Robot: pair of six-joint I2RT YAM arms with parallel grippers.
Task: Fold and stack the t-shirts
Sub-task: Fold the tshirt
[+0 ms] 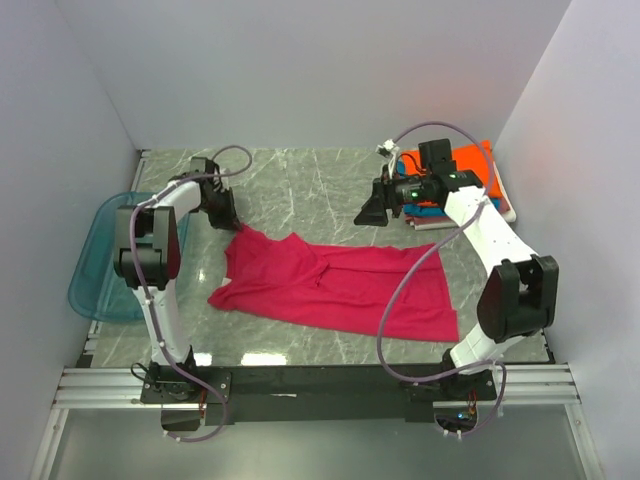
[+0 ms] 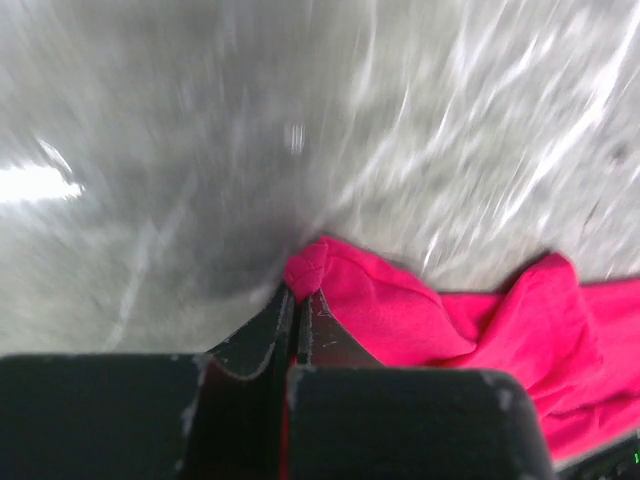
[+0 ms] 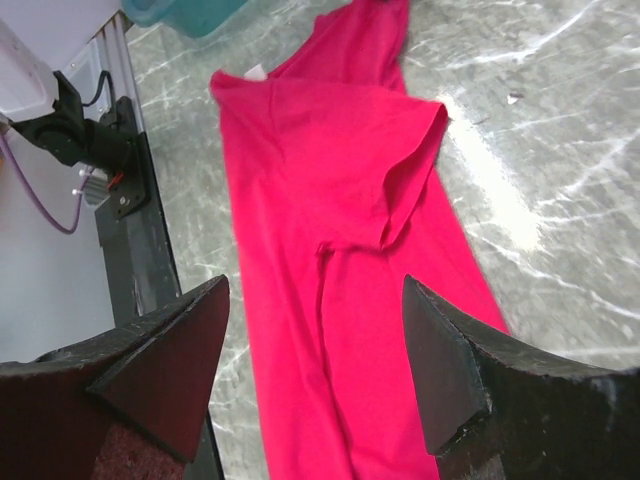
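Observation:
A magenta-red t-shirt (image 1: 335, 280) lies spread across the middle of the marble table, also in the right wrist view (image 3: 340, 200). My left gripper (image 1: 228, 220) is shut on its far-left corner; the left wrist view shows a bunch of red cloth (image 2: 320, 265) pinched between the closed fingers (image 2: 296, 300). My right gripper (image 1: 372, 212) is open and empty, raised above the table behind the shirt's right part. A stack of folded shirts (image 1: 468, 170), orange on top with teal, pinkish and white beneath, sits at the back right, partly hidden by the right arm.
A translucent blue plastic tray (image 1: 92, 262) sits at the left table edge beside the left arm; its corner shows in the right wrist view (image 3: 190, 12). The right arm's cable hangs over the shirt's right part. White walls enclose the table on three sides.

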